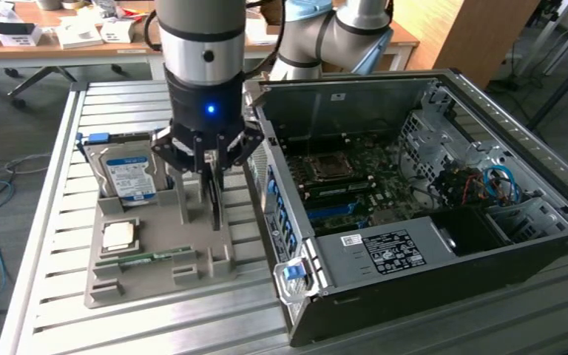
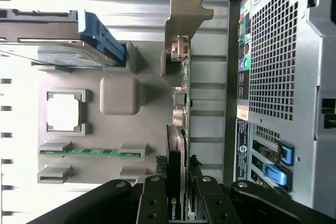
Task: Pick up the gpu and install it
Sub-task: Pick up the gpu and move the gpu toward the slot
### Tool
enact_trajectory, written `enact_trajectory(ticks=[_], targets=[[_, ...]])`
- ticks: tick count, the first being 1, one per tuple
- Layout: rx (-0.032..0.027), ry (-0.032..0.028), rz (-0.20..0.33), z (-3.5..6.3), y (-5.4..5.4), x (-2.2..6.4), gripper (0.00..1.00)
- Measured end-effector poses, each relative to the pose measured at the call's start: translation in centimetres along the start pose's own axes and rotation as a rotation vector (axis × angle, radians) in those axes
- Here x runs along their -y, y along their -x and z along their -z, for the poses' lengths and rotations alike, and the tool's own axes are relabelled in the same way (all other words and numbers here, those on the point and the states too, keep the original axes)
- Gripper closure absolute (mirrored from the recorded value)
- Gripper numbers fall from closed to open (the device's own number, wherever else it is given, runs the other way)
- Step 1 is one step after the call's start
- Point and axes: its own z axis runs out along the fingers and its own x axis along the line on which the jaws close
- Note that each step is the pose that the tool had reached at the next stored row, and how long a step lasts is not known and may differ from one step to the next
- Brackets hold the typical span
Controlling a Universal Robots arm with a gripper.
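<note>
Hard to see the gpu's [image 2: 181, 95] lower edge, held above the grey moulded tray [image 1: 156, 275] along its edge beside the case [image 2: 273, 51]. Standing upright: thin dark board, silvery stamped bracket [image 2: 185, 14]. Pinched on both faces by the black gripper [image 2: 179, 181], mostly closed.
</note>
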Motion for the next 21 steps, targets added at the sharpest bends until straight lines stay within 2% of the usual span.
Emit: enact_trajectory(ticks=[16, 21], targets=[[0.0000, -0.0001, 0.000, 7.27, 0.0, -0.24, 0.74], [0.0000, -0.0001, 0.000, 8.96, -0.1, -0.29, 0.74]])
